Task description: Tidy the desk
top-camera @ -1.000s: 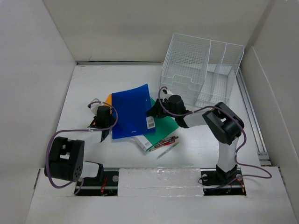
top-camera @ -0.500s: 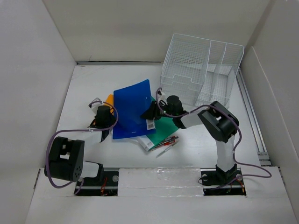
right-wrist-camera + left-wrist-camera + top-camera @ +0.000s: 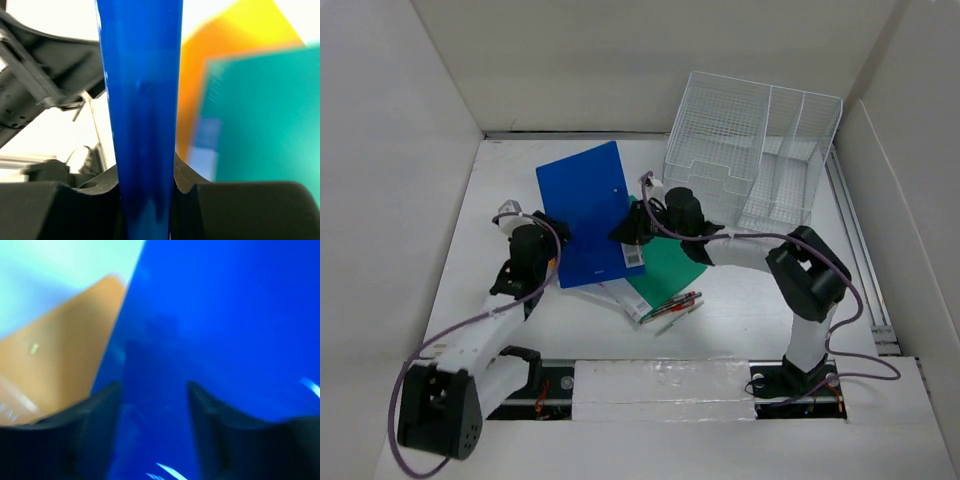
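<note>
A: What can't we make out?

B: The left wrist view is blurred. We see only the big blue plastic folder (image 3: 225, 340) face-on, plus a corner of an orange folder (image 3: 55, 375). From above the orange one is almost all hidden under the blue one. The green folder (image 3: 670, 272) and its white label are partly covered too.

A: Any text?

B: There's a white sticker (image 3: 633, 255) on the blue folder's lower corner, too small to read.

A: Grippers?

B: The right gripper (image 3: 147, 200) is clamped on the blue folder's edge, left of the white wire-mesh organiser (image 3: 750, 150), and the sheet is tilted up. On the left gripper (image 3: 155, 440) we see the fingers (image 3: 95, 440) spread apart, gripping nothing.

A: Desk?

B: The white matte desk (image 3: 500, 180) lies under everything. The organiser stands at its far right, with red pens (image 3: 672, 305) near and left of the organiser.
</note>
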Robot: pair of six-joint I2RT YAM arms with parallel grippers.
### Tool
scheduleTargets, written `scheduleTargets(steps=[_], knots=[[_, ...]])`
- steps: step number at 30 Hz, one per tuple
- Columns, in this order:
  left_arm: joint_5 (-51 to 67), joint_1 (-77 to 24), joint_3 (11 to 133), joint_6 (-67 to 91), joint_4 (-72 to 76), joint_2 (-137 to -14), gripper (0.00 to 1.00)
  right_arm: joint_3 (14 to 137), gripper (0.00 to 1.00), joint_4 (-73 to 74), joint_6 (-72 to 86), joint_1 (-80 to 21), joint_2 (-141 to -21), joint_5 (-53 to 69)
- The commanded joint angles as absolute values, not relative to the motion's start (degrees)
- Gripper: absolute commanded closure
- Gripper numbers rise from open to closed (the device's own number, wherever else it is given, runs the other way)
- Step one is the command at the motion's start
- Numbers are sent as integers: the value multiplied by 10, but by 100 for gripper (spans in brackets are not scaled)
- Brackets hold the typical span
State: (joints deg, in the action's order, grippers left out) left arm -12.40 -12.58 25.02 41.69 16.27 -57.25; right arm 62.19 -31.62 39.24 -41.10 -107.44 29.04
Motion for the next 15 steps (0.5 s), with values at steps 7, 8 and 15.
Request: scheduleTargets(steps=[7,8,15], knots=[[-120,-127,388,402,66,-367,31,764,100,-180,262,-411,-878,166],[-115,-127,394,395,58,-349,31,770,100,-168,256,-403,-848,137],[-4,-127,379,384,61,-311,30,752,100,-55,197,-295,-681,-119]])
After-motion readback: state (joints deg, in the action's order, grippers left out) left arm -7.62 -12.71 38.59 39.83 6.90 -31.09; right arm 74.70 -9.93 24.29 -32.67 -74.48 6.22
